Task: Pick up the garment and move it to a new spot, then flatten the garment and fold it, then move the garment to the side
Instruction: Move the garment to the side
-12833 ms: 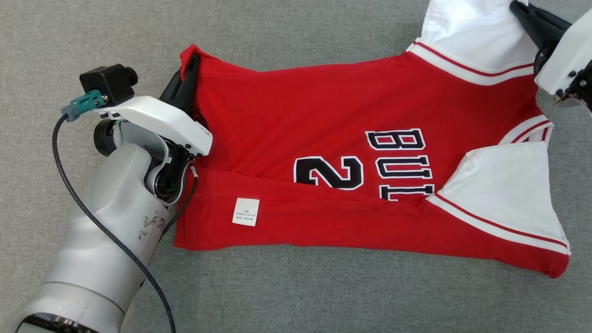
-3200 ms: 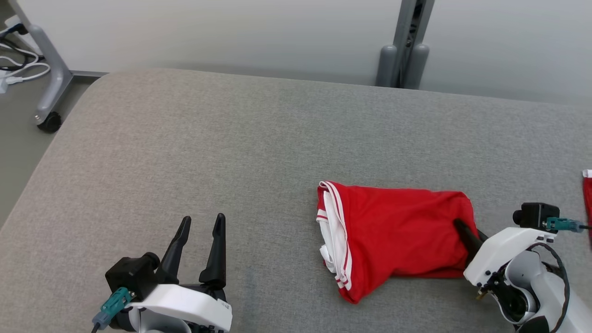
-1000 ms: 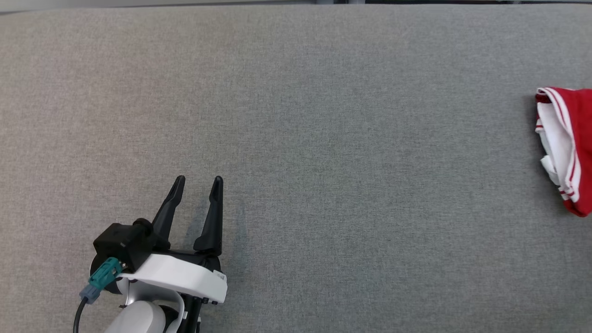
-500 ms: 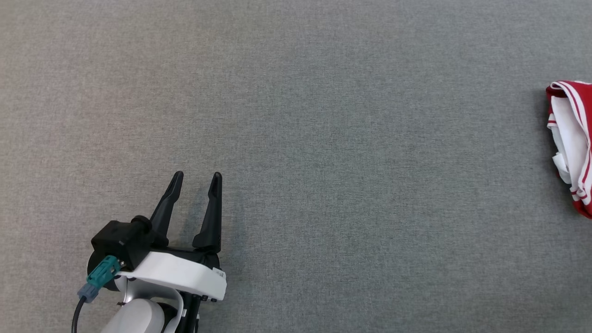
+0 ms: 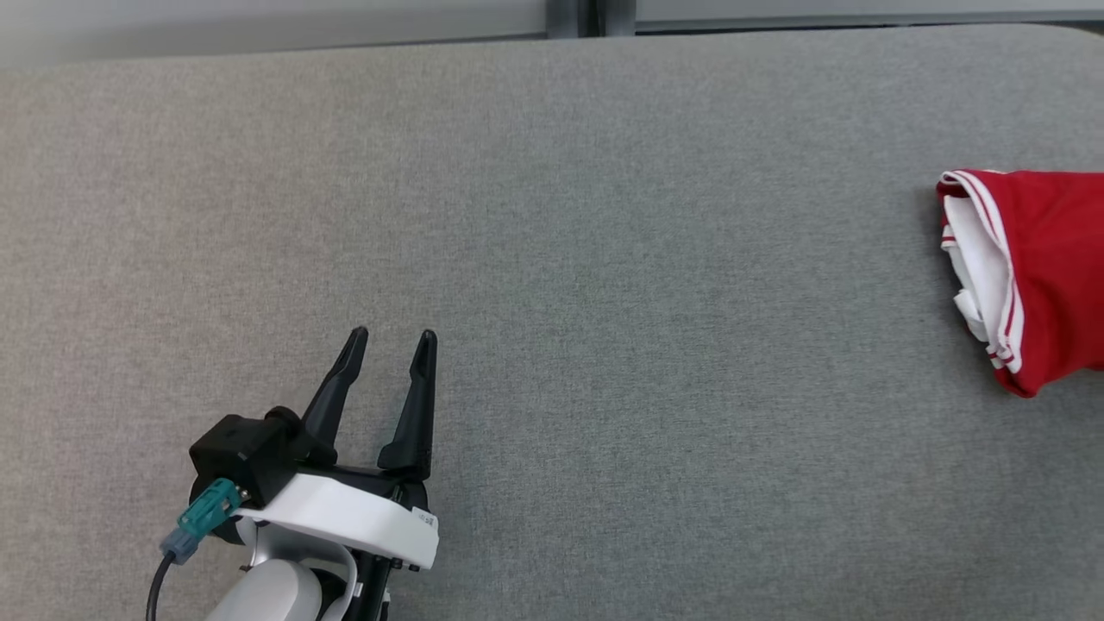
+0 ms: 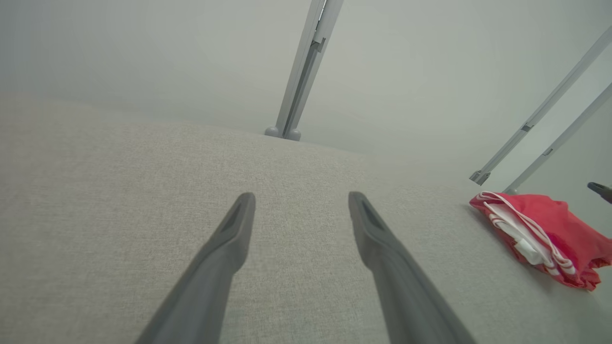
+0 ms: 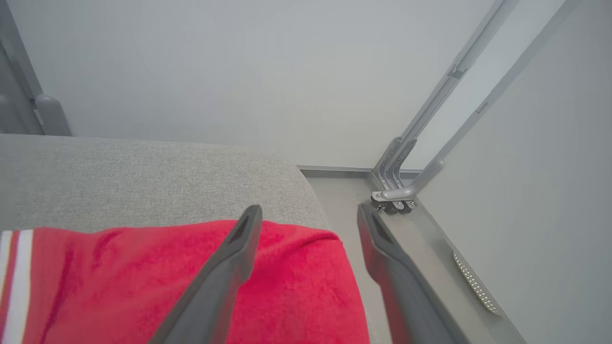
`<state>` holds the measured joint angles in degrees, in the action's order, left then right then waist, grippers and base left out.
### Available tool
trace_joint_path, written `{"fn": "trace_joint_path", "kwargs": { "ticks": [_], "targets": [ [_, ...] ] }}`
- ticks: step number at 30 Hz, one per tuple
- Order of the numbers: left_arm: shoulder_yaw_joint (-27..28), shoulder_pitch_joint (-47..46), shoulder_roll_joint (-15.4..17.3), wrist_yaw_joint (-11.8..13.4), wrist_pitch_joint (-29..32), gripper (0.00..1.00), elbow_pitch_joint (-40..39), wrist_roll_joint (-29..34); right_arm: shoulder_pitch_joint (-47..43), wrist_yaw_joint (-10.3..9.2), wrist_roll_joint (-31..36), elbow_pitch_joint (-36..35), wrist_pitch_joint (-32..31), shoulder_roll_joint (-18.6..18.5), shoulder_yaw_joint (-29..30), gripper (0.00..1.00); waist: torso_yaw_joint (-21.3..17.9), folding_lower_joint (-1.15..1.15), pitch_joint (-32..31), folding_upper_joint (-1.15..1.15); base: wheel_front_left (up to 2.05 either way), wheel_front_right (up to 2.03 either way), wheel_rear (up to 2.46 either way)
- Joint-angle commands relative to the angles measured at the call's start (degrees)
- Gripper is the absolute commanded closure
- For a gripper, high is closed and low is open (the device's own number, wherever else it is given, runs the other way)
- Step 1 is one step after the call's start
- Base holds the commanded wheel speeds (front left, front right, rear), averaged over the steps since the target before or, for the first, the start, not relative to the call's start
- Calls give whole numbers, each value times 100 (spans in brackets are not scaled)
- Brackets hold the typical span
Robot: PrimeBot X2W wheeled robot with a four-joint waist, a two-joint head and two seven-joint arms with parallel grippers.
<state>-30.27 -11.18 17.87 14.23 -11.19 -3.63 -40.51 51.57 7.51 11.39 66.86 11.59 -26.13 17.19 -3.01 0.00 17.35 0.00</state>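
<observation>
The folded red garment (image 5: 1048, 276) with white, red-striped trim lies at the right edge of the grey padded table (image 5: 604, 259); it shows too at the right of the left wrist view (image 6: 540, 234). My left gripper (image 5: 390, 345) rests open at the lower left, far from it, with nothing between its fingers (image 6: 301, 200). In the right wrist view my right gripper (image 7: 310, 212) stands open just above the red garment (image 7: 143, 282), near the table's corner, holding nothing.
Grey metal frame posts (image 7: 420, 143) and a wall stand beyond the table's far edge. The table's rounded corner (image 7: 306, 181) drops to the floor right beside the garment. A dark tip (image 6: 601, 190) shows at the left wrist view's right edge.
The head camera has shifted, bringing the table's far edge and more of the garment into view. The left gripper has opened and risen a little. The garment lies folded, no longer spread out.
</observation>
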Motion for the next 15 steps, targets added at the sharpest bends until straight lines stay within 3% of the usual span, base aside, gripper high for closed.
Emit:
{"fn": "trace_joint_path", "kwargs": {
  "ticks": [1, 8, 15],
  "targets": [
    [9, -83, -9, -35, -50, 0, 45, -35, 49, -4, -167, -16, 143, 55, -107, 0, -78, 0, -167, 0, 0, 0, 0],
    [68, -28, -108, -36, -154, 0, 272, -69, -271, -4, -865, -434, 342, 317, -633, 0, -136, 0, -534, 0, 0, 0, 0],
    [263, 96, -172, -3, -294, 0, 545, -77, -1220, -3, -1823, -1715, 365, 549, -1209, 0, -141, 0, -919, 0, 0, 0, 0]
  ]
}}
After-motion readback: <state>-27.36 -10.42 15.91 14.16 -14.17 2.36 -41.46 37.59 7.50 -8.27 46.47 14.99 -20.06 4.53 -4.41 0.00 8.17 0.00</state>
